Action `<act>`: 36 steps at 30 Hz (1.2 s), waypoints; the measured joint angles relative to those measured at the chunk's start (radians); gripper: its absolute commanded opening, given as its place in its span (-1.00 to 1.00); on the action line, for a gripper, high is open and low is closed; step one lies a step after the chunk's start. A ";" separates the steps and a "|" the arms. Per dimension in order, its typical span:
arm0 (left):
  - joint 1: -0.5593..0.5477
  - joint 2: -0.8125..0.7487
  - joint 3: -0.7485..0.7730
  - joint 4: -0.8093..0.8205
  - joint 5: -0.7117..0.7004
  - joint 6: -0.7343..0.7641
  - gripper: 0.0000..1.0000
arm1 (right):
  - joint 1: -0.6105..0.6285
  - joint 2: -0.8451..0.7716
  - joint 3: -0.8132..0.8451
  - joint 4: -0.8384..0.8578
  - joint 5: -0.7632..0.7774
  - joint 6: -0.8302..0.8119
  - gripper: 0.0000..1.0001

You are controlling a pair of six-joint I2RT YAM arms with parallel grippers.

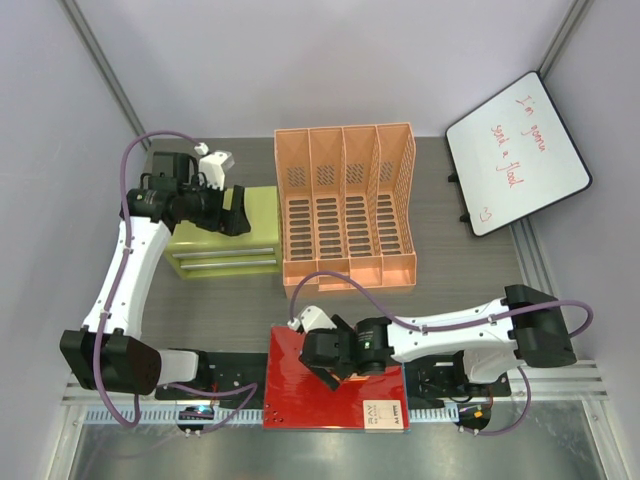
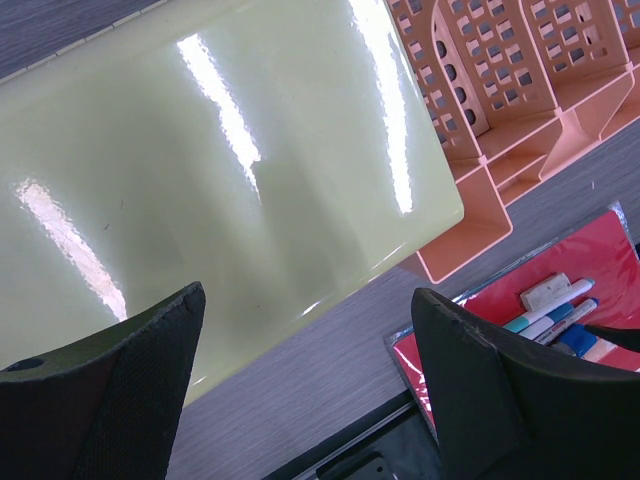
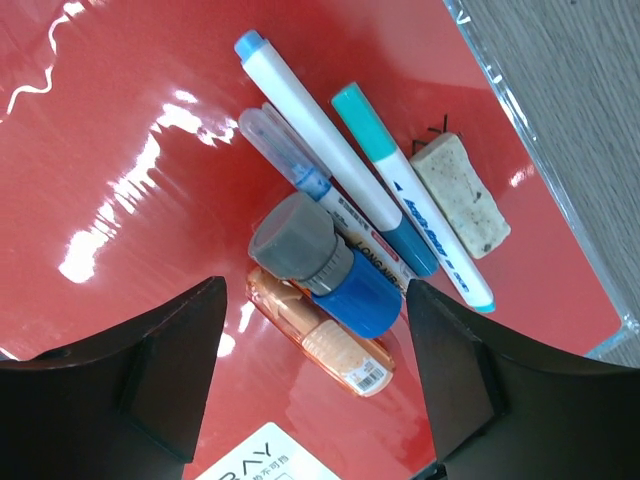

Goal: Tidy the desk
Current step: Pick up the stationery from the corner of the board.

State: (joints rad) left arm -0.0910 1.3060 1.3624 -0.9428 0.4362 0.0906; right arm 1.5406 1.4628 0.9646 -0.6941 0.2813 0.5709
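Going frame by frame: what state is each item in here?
green cabinet: drawers shut.
orange file rack: compartments empty.
whiteboard: written on, tilted.
red folder: lying flat, pens on top.
pens: capped.
left pincer: open, empty, over the green cabinet.
right pincer: open, empty, over the pens.

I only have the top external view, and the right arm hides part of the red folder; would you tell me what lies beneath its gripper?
Observer: The right wrist view shows the right gripper open above a blue cylinder with a grey cap. It lies on the red folder beside a blue-capped marker, a teal-capped marker and an eraser.
Operator: Thank you. Is the left gripper holding anything?
Observer: No. The left wrist view shows the left gripper with its jaws wide apart and nothing between them, over the glossy top of the lime-green cabinet.
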 measured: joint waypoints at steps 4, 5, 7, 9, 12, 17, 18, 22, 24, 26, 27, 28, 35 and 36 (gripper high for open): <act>0.000 0.000 0.000 0.000 0.000 0.000 0.68 | -0.005 0.004 0.000 0.026 0.000 -0.006 0.44; 0.000 0.000 0.000 0.000 0.000 0.000 0.69 | -0.005 0.004 -0.001 0.031 0.000 -0.006 0.42; 0.000 0.000 0.000 0.000 0.000 0.000 0.68 | -0.007 0.004 -0.009 0.050 -0.005 -0.005 0.38; 0.000 0.000 0.000 0.000 0.000 0.000 0.69 | -0.009 0.004 -0.023 0.063 -0.010 -0.002 0.34; 0.000 0.000 0.000 0.000 -0.001 0.000 0.69 | -0.011 0.004 -0.044 0.078 -0.019 0.007 0.28; 0.000 0.000 0.005 -0.001 -0.002 0.000 0.69 | -0.011 0.004 -0.070 0.098 -0.029 0.025 0.22; 0.000 0.000 0.007 0.000 -0.001 0.000 0.69 | -0.011 0.004 -0.074 0.103 -0.031 0.029 0.18; 0.000 0.000 0.008 0.000 -0.001 -0.001 0.69 | -0.011 0.004 -0.082 0.117 -0.043 0.041 0.07; 0.000 0.000 0.008 0.000 -0.002 -0.001 0.69 | -0.011 0.004 -0.084 0.121 -0.048 0.048 -0.10; 0.000 0.000 0.008 0.000 -0.002 0.000 0.69 | -0.011 0.004 -0.084 0.123 -0.050 0.055 -0.30; 0.000 0.000 0.008 0.000 -0.002 0.000 0.69 | -0.011 0.003 -0.084 0.124 -0.050 0.058 -0.44; 0.000 0.000 0.008 0.000 -0.002 0.000 0.69 | -0.011 0.003 -0.084 0.125 -0.049 0.062 -0.47; 0.000 0.000 0.008 -0.001 -0.002 0.000 0.69 | -0.018 -0.064 -0.064 0.069 -0.010 0.074 -0.56; 0.000 0.000 0.008 0.000 -0.002 0.000 0.69 | -0.019 -0.079 -0.053 0.055 0.000 0.076 -0.57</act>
State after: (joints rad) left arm -0.0910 1.3060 1.3705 -0.9432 0.4339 0.0902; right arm 1.5215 1.3842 0.9115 -0.6392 0.2810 0.6464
